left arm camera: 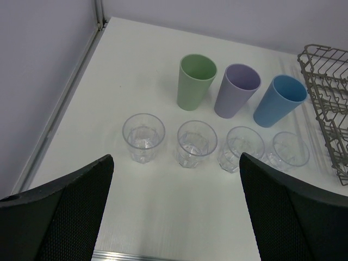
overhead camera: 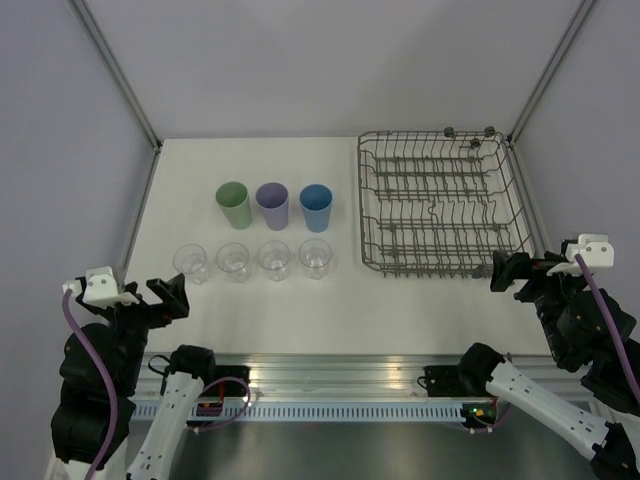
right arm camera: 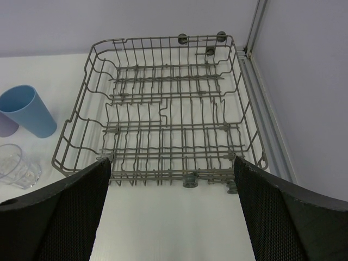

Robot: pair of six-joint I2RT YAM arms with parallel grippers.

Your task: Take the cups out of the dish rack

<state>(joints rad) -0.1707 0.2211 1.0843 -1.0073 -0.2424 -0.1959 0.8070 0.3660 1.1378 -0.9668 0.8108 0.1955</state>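
All seven cups stand upright on the table (overhead camera: 300, 315), outside the rack (overhead camera: 436, 133) & to its left, in two rows. Far row, L to R: green cup (overhead camera: 233, 204), purple cup (overhead camera: 272, 205), blue cup (overhead camera: 316, 206), close together w/ narrow gaps between them. The blue cup is nearest the rack's left wall but apart from it. Near row: four clear cups (overhead camera: 233, 261), evenly spaced, none touching, mouths up. This row starts further left than the green cup & ends about in front of the blue cup. The rack is grey wire w/ rows of upright tines, set at the table's far-right corner. We see small dark rollers (overhead camera: 448, 130) on its far rim, and the right wrist cam shows more on the near rim. The left gripper (overhead camera: 168, 300) hovers over the table's near-left part, jaws wide apart, nothing between them. Its cam looks over both cup rows between the black textured fingers (left arm camera: 70, 212). The right gripper (overhead camera: 510, 272) hangs just beside the rack's near-right corner, jaws likewise spread wide & holding nothing. Its cam sees the whole rack, plus the blue cup & one clear cup at the left edge. A metal rail (overhead camera: 330, 375) runs along the table's near edge by the arm bases, & purple cables (overhead camera: 70, 320) run from each wrist.
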